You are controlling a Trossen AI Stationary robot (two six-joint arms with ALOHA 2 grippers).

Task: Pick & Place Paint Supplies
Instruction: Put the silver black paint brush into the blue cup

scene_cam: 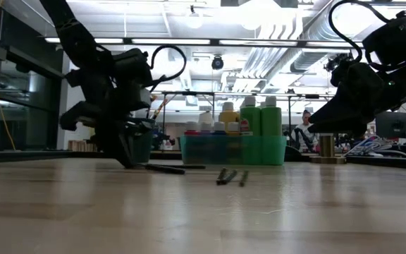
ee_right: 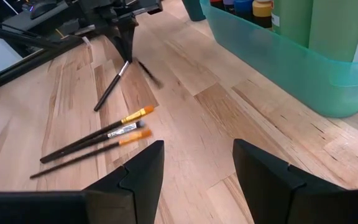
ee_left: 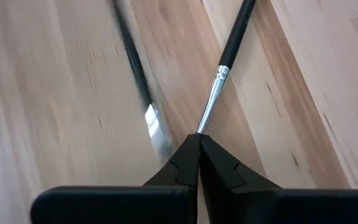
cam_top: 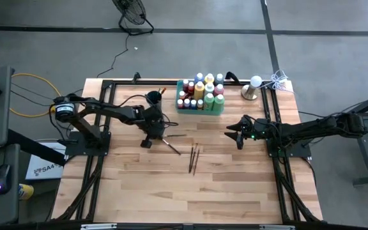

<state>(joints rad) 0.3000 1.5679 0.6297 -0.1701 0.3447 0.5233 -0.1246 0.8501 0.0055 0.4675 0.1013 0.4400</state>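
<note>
On table — left gripper [ee_left: 197, 140] (clamped) on paintbrush [ee_left: 229, 53]

The tray [cam_top: 200, 110] sits at the back of the table [cam_top: 171, 191], full of paint bottles [cam_top: 204, 91]. The cup [cam_top: 153, 98] stands just left of it. Three brushes [cam_top: 193, 158] lie together in the middle. Another brush [cam_top: 171, 147] lies to their left, under the left gripper [cam_top: 160, 135].

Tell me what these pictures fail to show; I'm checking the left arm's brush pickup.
- Bristle tip of the brush in the left gripper: left wrist view, buried between its shut fingers.
- Second brush beside it: blurred.
- Inside of the dark cup: high view, too small.
- Lower bottles: low view, behind the tray wall.
</note>
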